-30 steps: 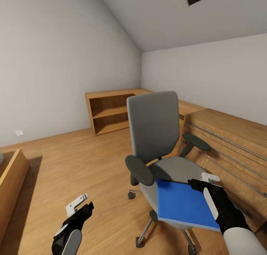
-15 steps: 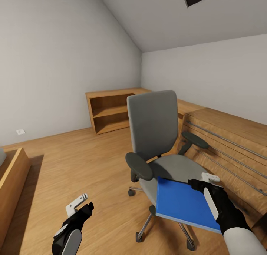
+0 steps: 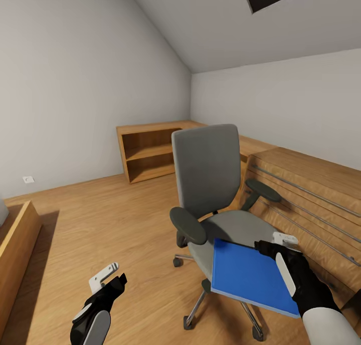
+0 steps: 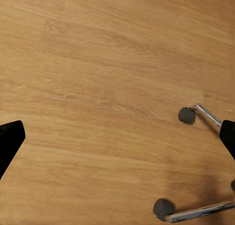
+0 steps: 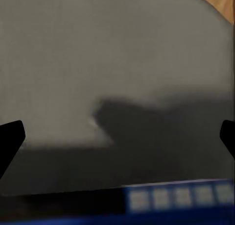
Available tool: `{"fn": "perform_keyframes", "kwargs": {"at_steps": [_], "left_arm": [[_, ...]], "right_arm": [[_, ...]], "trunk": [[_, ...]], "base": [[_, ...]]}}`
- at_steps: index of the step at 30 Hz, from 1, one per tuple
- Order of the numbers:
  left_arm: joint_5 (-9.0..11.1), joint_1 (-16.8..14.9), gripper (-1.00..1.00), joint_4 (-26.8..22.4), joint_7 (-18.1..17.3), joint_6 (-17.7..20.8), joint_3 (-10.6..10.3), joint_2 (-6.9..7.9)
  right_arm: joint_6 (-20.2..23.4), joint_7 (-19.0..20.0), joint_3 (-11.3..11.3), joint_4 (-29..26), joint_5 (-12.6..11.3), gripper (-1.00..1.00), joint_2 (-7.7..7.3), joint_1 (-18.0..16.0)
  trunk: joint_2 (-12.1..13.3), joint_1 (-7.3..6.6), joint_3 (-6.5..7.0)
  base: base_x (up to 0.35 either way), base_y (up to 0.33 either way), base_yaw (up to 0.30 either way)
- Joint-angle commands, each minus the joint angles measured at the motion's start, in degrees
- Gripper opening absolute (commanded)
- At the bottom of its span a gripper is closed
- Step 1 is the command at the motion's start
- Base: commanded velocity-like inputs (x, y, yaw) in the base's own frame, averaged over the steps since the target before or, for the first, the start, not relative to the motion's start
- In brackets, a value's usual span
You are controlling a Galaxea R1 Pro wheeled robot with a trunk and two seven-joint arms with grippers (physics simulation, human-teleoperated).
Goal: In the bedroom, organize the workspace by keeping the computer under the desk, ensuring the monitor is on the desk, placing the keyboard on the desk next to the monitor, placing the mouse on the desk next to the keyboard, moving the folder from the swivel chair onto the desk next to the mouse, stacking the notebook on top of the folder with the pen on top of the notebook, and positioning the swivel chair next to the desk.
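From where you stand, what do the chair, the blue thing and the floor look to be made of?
Swivel chair: seat and back look like matte grey fabric, armrests dark plastic, legs shiny metal. Folder, at the right gripper: smooth blue, perhaps plastic or card. Floor: warm wood, with visible grain and plank lines.

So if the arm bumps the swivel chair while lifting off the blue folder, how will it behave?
The swivel chair stands on castors on smooth wood floor, so it will probably roll away. The seat may also spin. The folder looks flat and unbent at the right end effector, so likely stiff.
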Motion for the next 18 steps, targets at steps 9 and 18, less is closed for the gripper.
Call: {"fn": "perform_keyframes", "kwargs": {"at_steps": [9, 18], "left_arm": [[0.31, -0.04, 1.0, 1.74, 0.35, 0.07, -0.1, 0.0], [0.21, -0.04, 1.0, 4.21, 0.44, -0.08, -0.08, 0.0]], "right_arm": [[0.56, -0.44, 0.01, -6.37, -0.91, 1.0, -0.02, 0.2], [0.71, -0.37, 0.01, -10.03, -1.05, 1.0, 0.09, 0.54]], "trunk": [[-0.02, -0.01, 0.74], [-0.02, -0.01, 1.54]], "base": [[0.0, 0.0, 0.0], [0.0, 0.0, 0.0]]}}
